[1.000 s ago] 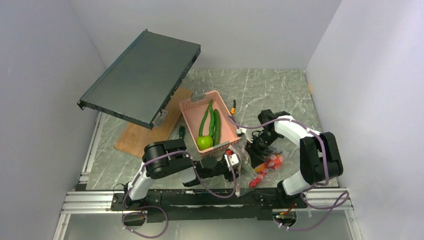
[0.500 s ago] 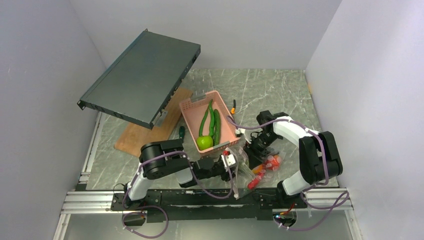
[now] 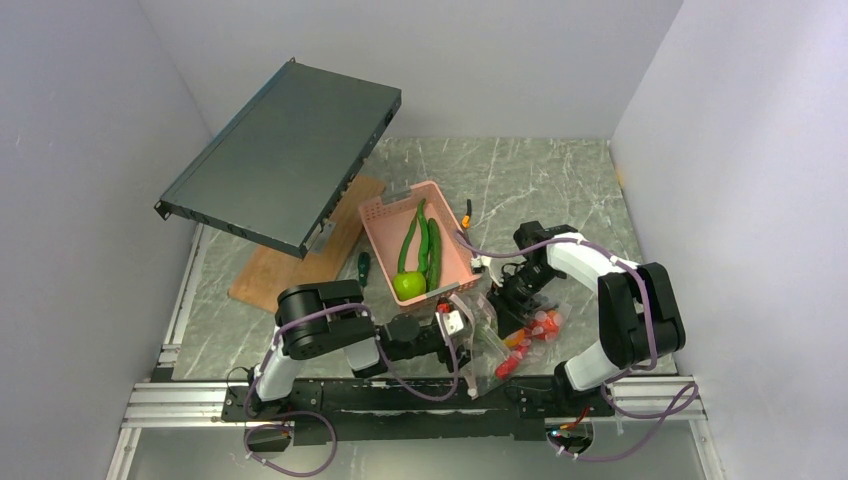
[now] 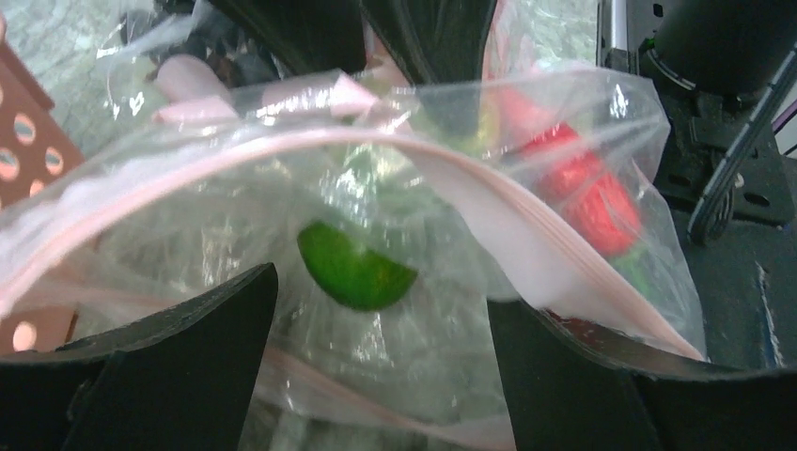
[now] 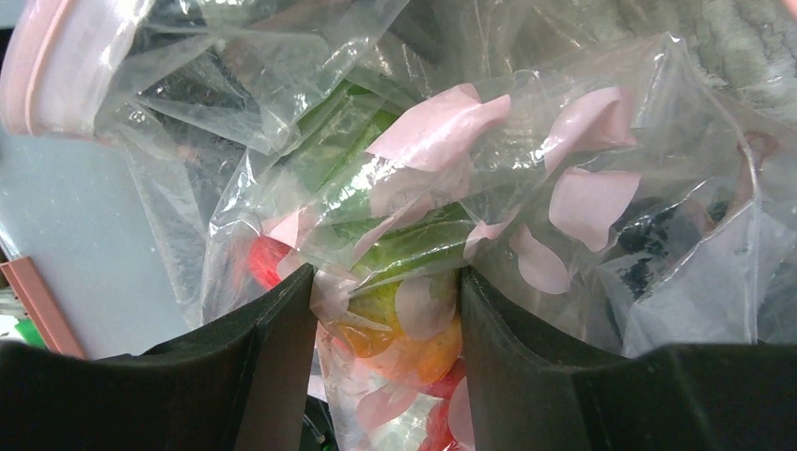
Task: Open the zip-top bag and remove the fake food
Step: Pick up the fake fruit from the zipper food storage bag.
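Observation:
The clear zip-top bag (image 3: pixel 487 340) lies crumpled at the table's near edge between the two grippers. My left gripper (image 3: pixel 462 322) faces its mouth with jaws wide open; the pink zip strip (image 4: pixel 470 188) arches across them. A green piece (image 4: pixel 355 272) and a red piece (image 4: pixel 587 193) of fake food show inside. My right gripper (image 3: pixel 515 298) is shut on the bag (image 5: pixel 470 141), pinching an orange and green piece (image 5: pixel 414 352) through the plastic. Red pieces (image 3: pixel 530 330) sit low in the bag. Green pods (image 3: pixel 420 240) and a lime-green apple (image 3: pixel 407 285) lie in the basket.
The pink perforated basket (image 3: pixel 385 215) stands just behind the left gripper. A green-handled screwdriver (image 3: pixel 363 263) lies at its left side. A wooden board (image 3: pixel 285 270) lies at the left, under a tilted dark flat case (image 3: pixel 285 150). White walls close in both sides.
My left gripper has pulled back a little to the left and its jaws have spread wider. The bag's mouth has shifted left with it. The right gripper keeps its hold.

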`<state>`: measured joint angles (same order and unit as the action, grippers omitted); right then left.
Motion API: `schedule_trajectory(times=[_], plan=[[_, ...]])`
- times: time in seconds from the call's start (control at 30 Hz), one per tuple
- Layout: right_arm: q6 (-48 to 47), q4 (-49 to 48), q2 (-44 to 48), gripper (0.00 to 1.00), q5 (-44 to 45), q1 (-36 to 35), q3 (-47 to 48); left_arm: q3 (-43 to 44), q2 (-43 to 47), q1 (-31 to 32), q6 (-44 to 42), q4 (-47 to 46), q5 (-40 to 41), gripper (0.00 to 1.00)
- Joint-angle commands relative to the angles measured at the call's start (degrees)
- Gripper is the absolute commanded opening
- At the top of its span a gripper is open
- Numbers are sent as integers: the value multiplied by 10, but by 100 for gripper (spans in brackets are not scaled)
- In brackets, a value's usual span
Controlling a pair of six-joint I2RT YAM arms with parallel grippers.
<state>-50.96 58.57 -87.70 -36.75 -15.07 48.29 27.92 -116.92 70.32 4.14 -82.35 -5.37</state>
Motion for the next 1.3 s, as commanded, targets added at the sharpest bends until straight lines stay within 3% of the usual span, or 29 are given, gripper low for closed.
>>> schedule_trajectory(times=[0.0,0.07,0.27,0.33,0.37,0.43,0.47,0.53,0.6,0.8,0.97,1.13,1.27], plan=[[-21,-64,-13,32,42,-6,-17,60,17,1,-22,51,-18,85],[-22,-65,-12,32,42,-7,-18,90,13,1,-28,95,-25,85],[-22,-65,-14,32,41,-10,-19,116,-1,-1,-24,104,-28,86],[-20,-67,-14,32,43,-10,-19,126,-3,-1,-23,119,-31,82],[-20,-68,-12,32,45,-10,-20,131,-3,-2,-23,127,-35,71],[-17,-74,-11,32,52,-10,-23,134,0,-3,-20,143,-36,33],[-15,-78,-9,33,58,-10,-26,127,5,-3,-20,143,-34,20],[-10,-84,-5,36,72,-8,-30,103,20,-3,-19,129,-27,7],[-7,-87,1,41,76,0,-31,75,43,-3,-21,128,-21,0],[-12,-81,33,60,69,36,-30,20,108,-3,-24,188,6,0],[-9,-100,43,62,95,43,-46,12,155,-3,-10,255,31,0],[5,-126,42,56,124,46,-56,15,201,-2,13,318,25,0],[18,-145,49,40,135,57,-59,17,239,-2,34,379,22,0]])
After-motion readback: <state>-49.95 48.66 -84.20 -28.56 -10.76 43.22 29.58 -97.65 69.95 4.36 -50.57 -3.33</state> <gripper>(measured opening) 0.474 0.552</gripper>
